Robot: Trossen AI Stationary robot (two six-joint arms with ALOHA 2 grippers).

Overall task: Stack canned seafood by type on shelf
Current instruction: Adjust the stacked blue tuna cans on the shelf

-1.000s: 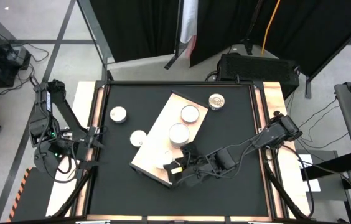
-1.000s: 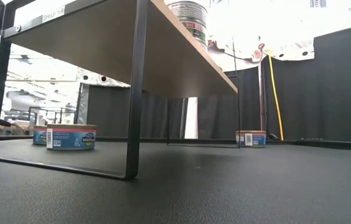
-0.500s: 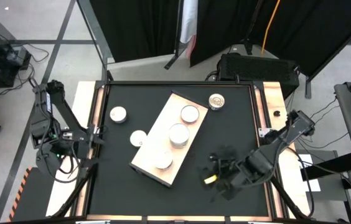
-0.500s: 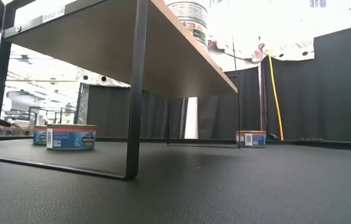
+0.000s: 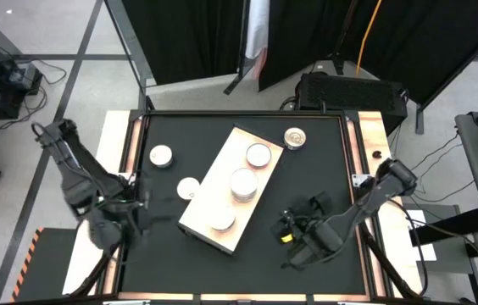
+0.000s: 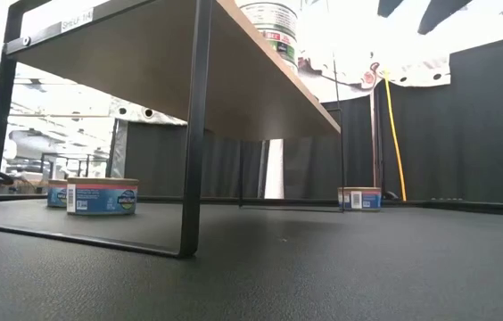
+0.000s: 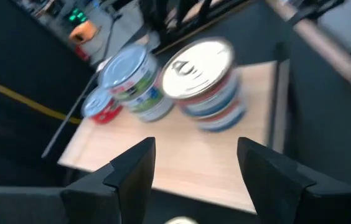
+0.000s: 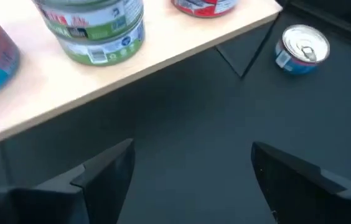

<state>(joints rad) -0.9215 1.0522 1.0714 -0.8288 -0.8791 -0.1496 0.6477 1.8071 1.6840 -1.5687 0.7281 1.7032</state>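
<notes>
The pale wooden shelf (image 5: 222, 191) stands slantwise in the middle of the black table on thin black legs (image 6: 193, 134). Three tins or stacks stand on it: a red one (image 5: 258, 155), a green-labelled stack (image 5: 243, 183) and a blue-labelled one (image 5: 222, 221). Two silver-lidded tins (image 5: 161, 156) (image 5: 189, 188) sit on the table left of the shelf. A golden-topped tin (image 5: 295, 137) sits by its far right corner. My left gripper (image 7: 191, 180) is open, left of the shelf. My right gripper (image 8: 194, 180) is open over bare table, right of the shelf's near end.
Wooden rails (image 5: 364, 169) run along the table's left and right sides. Black curtains and a dark case (image 5: 349, 89) lie beyond the far edge. Bare black tabletop (image 5: 256, 271) stretches along the near edge and under the shelf (image 6: 323, 259).
My right gripper has drawn back from the shelf's near end toward the table's right, and the blue-labelled tin stays on the shelf there. My left arm has swung down toward the near edge and turned toward the shelf.
</notes>
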